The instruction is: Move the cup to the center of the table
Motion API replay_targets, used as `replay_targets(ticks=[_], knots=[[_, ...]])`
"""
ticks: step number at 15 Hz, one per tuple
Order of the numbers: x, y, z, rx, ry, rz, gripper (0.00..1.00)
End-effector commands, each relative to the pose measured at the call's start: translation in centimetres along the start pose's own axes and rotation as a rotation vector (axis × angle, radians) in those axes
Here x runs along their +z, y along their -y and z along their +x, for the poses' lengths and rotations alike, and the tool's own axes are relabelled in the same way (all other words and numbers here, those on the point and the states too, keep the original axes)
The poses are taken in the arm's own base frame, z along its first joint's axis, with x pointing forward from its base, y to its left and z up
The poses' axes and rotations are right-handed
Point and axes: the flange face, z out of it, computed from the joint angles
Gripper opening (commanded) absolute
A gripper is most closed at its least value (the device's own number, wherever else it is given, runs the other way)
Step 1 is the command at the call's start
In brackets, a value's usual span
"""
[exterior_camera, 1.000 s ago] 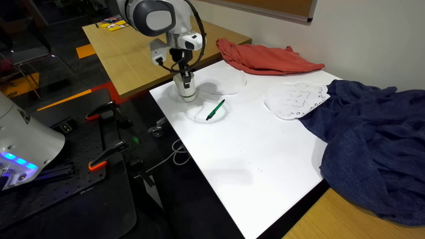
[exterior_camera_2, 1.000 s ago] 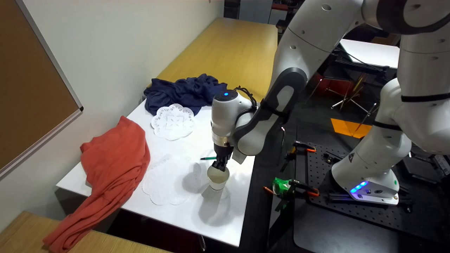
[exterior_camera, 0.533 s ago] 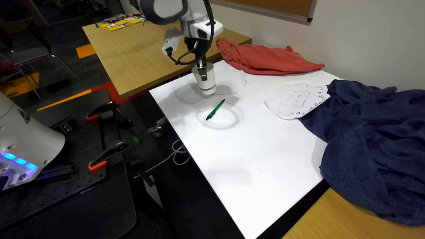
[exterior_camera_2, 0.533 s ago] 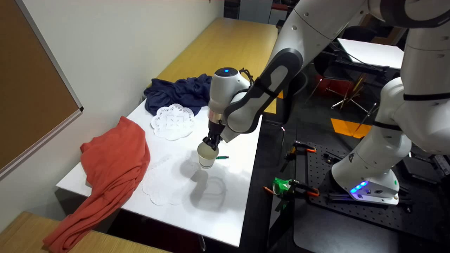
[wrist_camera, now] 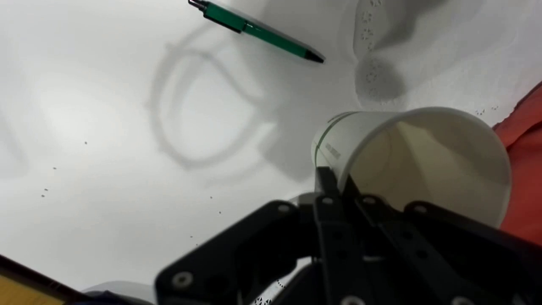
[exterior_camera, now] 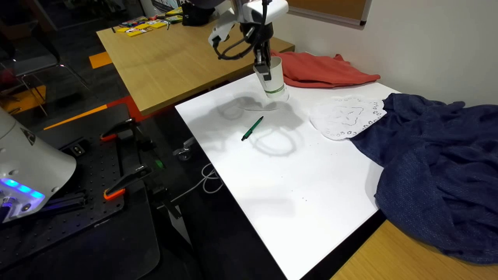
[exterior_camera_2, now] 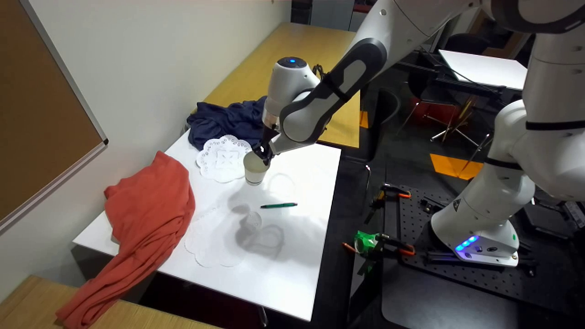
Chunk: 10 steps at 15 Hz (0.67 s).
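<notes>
The fingers (wrist_camera: 326, 181) of the gripper (wrist_camera: 338, 181) are clamping the wall of the white cup (exterior_camera: 277, 79), one pressing outside, the other reaching inside the rim. The cup is hanging above the white table (exterior_camera: 272, 175), its shadow falling apart from it. On the tabletop a green pen (exterior_camera_2: 279, 205) is lying near a white doily (exterior_camera_2: 209, 246), while a red cloth (exterior_camera_2: 148, 205) and a blue cloth (exterior_camera: 439, 167) are spilling over the edges.
</notes>
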Motion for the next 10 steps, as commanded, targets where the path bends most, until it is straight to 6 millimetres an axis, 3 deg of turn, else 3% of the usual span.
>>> replay_targets(ticks=[1, 6, 10], knots=[[0.0, 0.5, 3.2, 0.080, 0.003, -0.006, 0.01], [1.5, 2.0, 5.5, 0.081, 0.053, -0.015, 0.01], [4.1, 3.2, 6.2, 0.074, 0.085, -0.038, 0.01]])
